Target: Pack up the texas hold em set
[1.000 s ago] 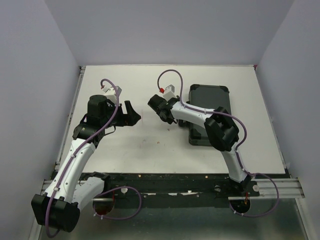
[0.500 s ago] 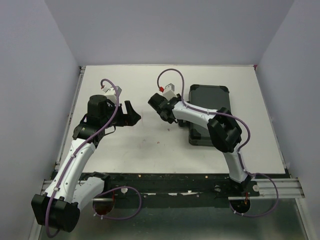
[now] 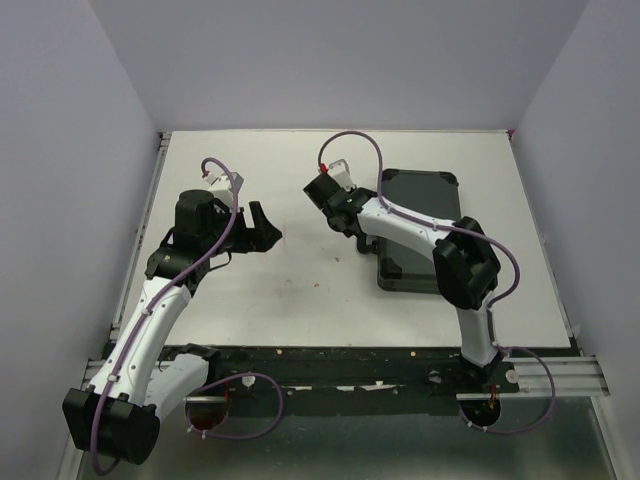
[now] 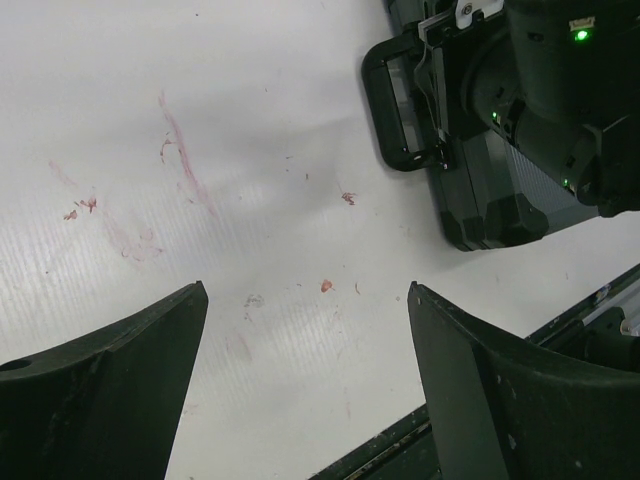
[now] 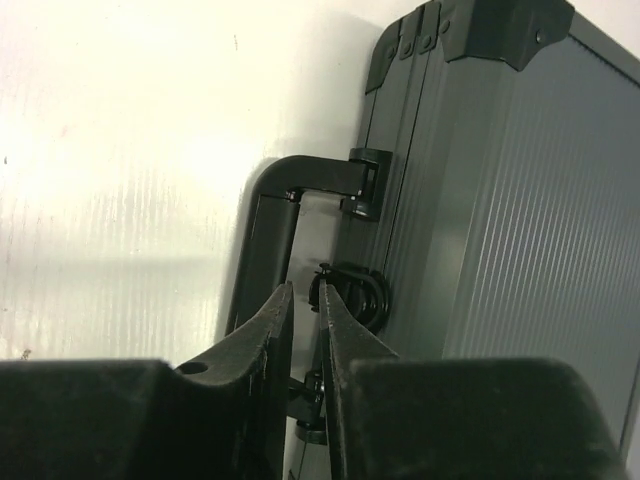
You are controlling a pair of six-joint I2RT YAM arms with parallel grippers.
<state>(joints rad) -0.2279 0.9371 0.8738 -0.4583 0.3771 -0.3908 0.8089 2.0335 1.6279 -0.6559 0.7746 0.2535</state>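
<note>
The case (image 3: 425, 195) lies shut by the worktop's (image 3: 300, 290) right edge, handle side toward centre. We judge latching is in hand: the right fingers (image 5: 262, 335) are all but closed at the latch (image 5: 352, 292), and we can't tell if they're pinching it. Next move needs a firm press there, w/ the left fingers (image 4: 110, 370) spread wide over the worktop left of its centre.

A robotics lab test cell is indicated. A white bench (image 3: 300, 295), marked with reddish smears (image 4: 185, 165), is closed in at 9, 12 and 3 o'clock by plain lavender panels (image 3: 340, 60). At 6 o'clock a left arm (image 3: 150, 320) and a right arm (image 3: 410, 228) are bolted to a black rail (image 3: 330, 362) beside aluminium framing (image 3: 560, 378), and purple cables (image 3: 352, 137) are looped along both arms.
</note>
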